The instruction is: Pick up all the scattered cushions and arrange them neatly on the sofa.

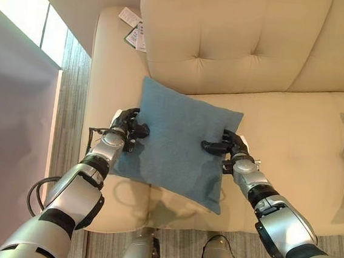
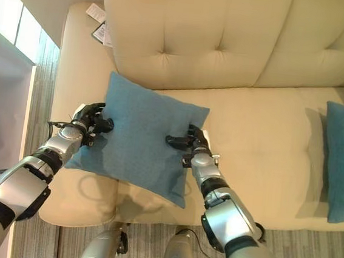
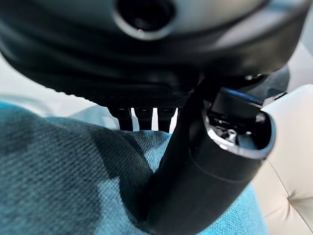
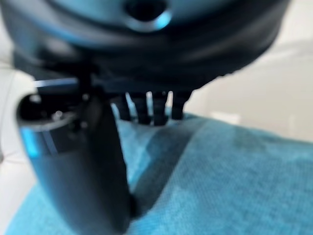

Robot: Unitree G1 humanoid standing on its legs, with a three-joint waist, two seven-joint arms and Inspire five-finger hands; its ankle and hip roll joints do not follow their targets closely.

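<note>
1. My left hand sits centre-left of the left eye view, clamped on the left edge of the square teal-blue fabric cushion. Thumb on top of the cloth, fingers tucked under the edge.
2. Left wrist view backs that up: thumb pressed down into the teal weave, fingers in a row just past the cushion edge, w/ cloth between them.
3. My right hand is right of centre in the same view, pinching the cushion's right edge. Thumb lies over the top face and points toward the frame's left.
4. Right wrist view: thumb dug into the fabric, making a crease, and fingers curled at the edge beyond it.
5. The cushion is in the middle of the frame, turned slightly askew, between both hands. Its top corner reaches up to the base of the sofa backrest. Its lower corner stops just short of the seat's front edge, over the shadow on the seat. Can't tell if the underside rests on the seat or is lifted off it.
6. The cream tufted leather sofa fills the upper and right parts of the view. Its left armrest runs down the frame just left of my left hand.
7. A second teal-blue cushion lies flat on the seat at the right edge of the right eye view, well apart from the one I'm holding.
8. White paper tags lie on the armrest top, upper left, beside the backrest corner.
9. Grey striped floor shows down the left, beside the armrest, and along the bottom edge.
</note>
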